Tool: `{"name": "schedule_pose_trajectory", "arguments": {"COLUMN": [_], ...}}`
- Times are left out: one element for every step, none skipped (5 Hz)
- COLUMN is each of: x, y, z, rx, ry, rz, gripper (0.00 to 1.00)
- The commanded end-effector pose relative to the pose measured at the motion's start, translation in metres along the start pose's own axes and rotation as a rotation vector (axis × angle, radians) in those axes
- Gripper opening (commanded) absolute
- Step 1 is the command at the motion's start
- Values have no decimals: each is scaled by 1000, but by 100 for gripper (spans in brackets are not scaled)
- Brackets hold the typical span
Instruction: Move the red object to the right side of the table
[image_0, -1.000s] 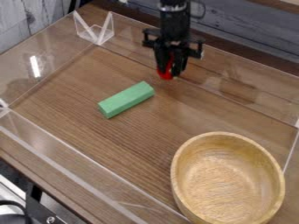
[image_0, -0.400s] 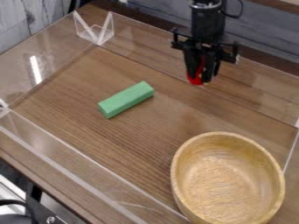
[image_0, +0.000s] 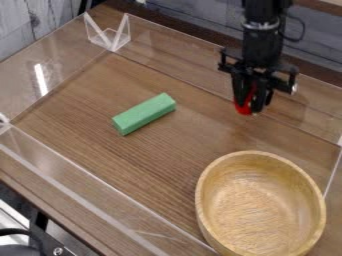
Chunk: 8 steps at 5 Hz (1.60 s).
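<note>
Red toy (image_0: 246, 104) pinched between the black gripper (image_0: 249, 100) fingers, jaws squeezed tight on it, gripper pointing straight down! It hangs just above the table (image_0: 160, 170), over the right rear part, near the far acrylic wall. Green block (image_0: 144, 113) lies well to its left, mid-table. Wooden bowl (image_0: 262, 207) sits at the front right corner, apart from the toy.
</note>
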<state>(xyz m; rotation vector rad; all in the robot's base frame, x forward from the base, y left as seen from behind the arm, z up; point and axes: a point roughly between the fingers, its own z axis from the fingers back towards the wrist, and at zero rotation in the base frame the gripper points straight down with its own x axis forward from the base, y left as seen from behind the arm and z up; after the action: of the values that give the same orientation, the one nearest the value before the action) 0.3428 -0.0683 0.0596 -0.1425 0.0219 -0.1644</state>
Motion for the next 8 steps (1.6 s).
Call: {"name": "schedule_pose_trajectory", "arguments": {"x": [9, 10, 13, 13, 12, 11, 11, 10], "y": [-6, -5, -4, -4, -4, -4, -3, -3], "z": [0, -19, -26, -27, -26, -26, -27, -27], "rx": [12, 19, 24, 26, 28, 30, 33, 35], "ry": [-26, -9, -1, 5, 11, 16, 21, 25], "rz": [-27, -35, -32, -29, -27, -24, -21, -18], "gripper": [0, 0, 0, 100, 100, 100, 100, 100]}}
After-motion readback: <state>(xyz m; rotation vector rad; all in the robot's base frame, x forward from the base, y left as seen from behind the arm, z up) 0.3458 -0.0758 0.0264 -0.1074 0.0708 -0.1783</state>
